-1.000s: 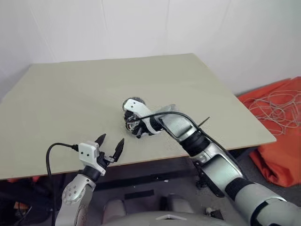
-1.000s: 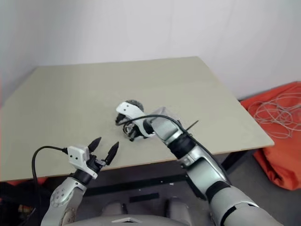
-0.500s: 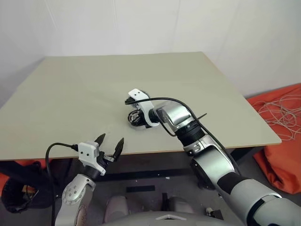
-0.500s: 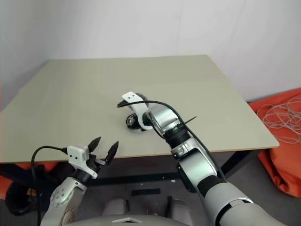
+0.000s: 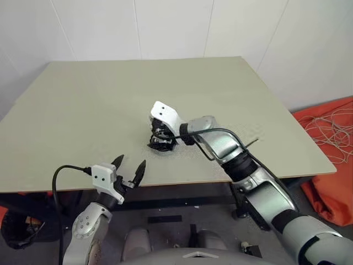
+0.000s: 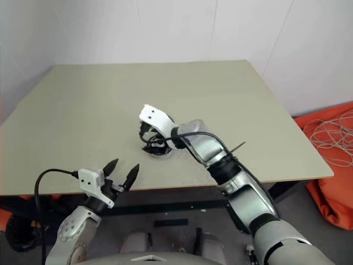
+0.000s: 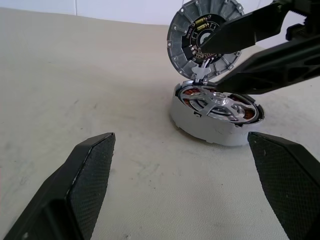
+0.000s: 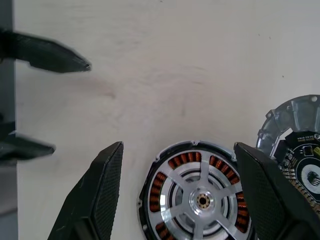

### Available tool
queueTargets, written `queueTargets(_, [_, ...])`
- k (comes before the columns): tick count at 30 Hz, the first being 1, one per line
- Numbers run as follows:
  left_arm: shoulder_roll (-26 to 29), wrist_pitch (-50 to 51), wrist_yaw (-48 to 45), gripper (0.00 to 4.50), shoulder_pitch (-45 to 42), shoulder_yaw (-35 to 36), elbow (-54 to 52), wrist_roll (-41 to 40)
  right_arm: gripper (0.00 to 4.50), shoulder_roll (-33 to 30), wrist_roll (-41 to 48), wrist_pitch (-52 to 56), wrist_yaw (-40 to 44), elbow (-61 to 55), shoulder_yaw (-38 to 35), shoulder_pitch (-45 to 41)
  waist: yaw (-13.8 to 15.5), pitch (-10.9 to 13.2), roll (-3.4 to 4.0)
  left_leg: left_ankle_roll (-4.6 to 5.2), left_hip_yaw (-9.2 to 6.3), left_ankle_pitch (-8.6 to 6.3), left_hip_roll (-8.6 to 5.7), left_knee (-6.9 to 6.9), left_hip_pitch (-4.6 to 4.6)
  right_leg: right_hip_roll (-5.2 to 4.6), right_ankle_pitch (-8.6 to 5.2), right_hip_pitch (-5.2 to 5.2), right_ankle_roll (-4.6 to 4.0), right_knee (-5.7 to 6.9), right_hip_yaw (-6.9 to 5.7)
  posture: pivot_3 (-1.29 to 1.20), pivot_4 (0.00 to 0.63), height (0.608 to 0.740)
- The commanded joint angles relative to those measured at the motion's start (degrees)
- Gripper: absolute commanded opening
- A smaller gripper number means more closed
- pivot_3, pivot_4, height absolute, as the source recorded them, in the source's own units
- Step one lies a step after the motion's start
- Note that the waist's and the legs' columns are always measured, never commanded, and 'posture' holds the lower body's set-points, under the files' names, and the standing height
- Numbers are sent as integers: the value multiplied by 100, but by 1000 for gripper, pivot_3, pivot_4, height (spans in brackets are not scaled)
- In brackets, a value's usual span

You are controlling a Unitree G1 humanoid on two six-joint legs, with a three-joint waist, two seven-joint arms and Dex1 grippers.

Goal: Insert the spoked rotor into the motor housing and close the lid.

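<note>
We saw the right gripper point(image 8: 177, 195) spread wide above the housing point(image 7: 215, 117), its fingers point(image 8: 95, 195) to either side of it and gripping nothing. The rotor point(image 8: 202, 200) sat inside the housing, silver spokes over copper windings. The lid point(image 7: 202, 35) stood up on edge just behind the housing, hinged open; one right finger crossed in front of it, and we could not tell whether they touched. The housing sat on the table point(image 5: 83, 110) toward its near edge, around the middle. The left gripper point(image 5: 128, 170) hung open and empty off that near edge. In the head views the right hand hid most of the housing.
</note>
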Motion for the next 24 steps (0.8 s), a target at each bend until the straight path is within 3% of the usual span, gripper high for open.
queueTargets(1, [31,6,-17,4500,-43,14,-203,-63,3971,-488,-62,-953,673,-381,131,-50,-4,0,0,1,2,-1,0,0,0,0,0,5,0,-6,0,0,0,740])
queueTargets(7, [24,1,-45,4500,-88,7,-125,-73,3971,-882,-643,-1948,961,159,457,-233,-46,0,0,12,10,-7,2,1,13,1,-2,22,-15,-15,0,0,0,740])
queueTargets(18, [-7,-156,-108,4500,-51,22,58,-45,3971,-735,-1465,-3155,1088,1063,780,-507,-140,-1,-2,26,11,-13,3,11,5,1,11,19,-23,-15,0,0,0,740])
queueTargets(21, [-17,-206,-117,4500,-37,25,104,-28,3374,-668,-1602,-3395,1066,1265,803,-566,-141,-1,-2,28,11,-14,3,11,2,1,11,16,-23,-15,0,0,0,740])
queueTargets(24, [-20,-226,-109,4500,-40,22,120,-18,2331,-607,-1696,-3571,1093,1397,817,-581,-139,-1,-2,28,12,-14,3,11,4,1,11,17,-23,-16,0,0,0,740])
